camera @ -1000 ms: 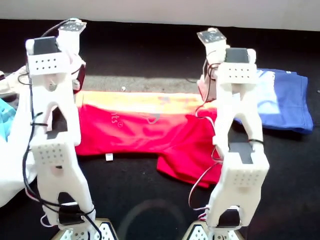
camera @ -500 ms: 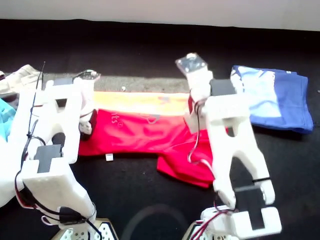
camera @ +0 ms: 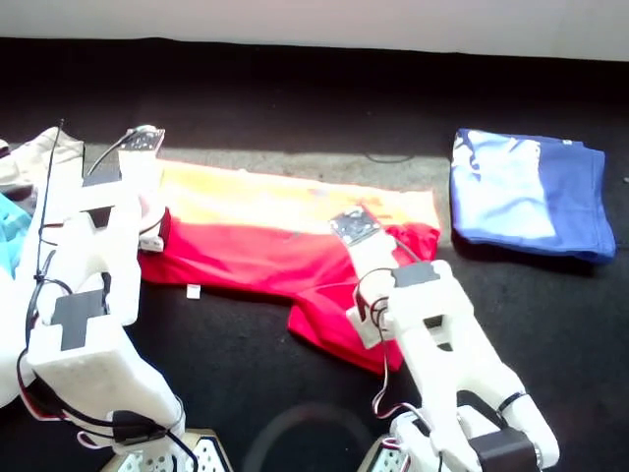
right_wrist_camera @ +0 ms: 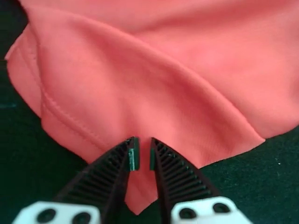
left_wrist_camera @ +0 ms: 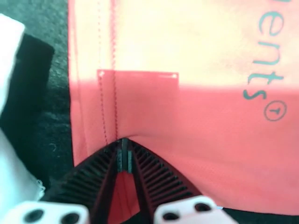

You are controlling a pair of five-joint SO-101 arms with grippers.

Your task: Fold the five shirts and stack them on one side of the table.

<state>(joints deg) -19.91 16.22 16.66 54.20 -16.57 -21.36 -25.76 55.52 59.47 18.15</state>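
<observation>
A red shirt [camera: 265, 246] lies spread across the middle of the dark table, its far strip lit pale by sunlight. My left gripper [camera: 157, 228] is at the shirt's left edge. In the left wrist view it [left_wrist_camera: 124, 156] is shut on the hem of the red shirt [left_wrist_camera: 196, 135], with a crease running into the tips. My right gripper [camera: 358, 327] is over the shirt's lower sleeve. In the right wrist view it [right_wrist_camera: 140, 158] is almost closed just above the red shirt [right_wrist_camera: 163, 70], with cloth showing through the thin gap between the tips.
A folded blue shirt [camera: 531, 197] lies at the back right. White cloth [camera: 15, 324] and a cyan garment [camera: 8, 231] are piled at the left edge. The white cloth [left_wrist_camera: 9, 116] lies just beside the red hem. Bare dark table [camera: 246, 393] stretches in front.
Both arms have drawn back from the shirt's far edge toward the front. The red shirt has shifted left, its lower sleeve sliding with it and its far right corner uncovered.
</observation>
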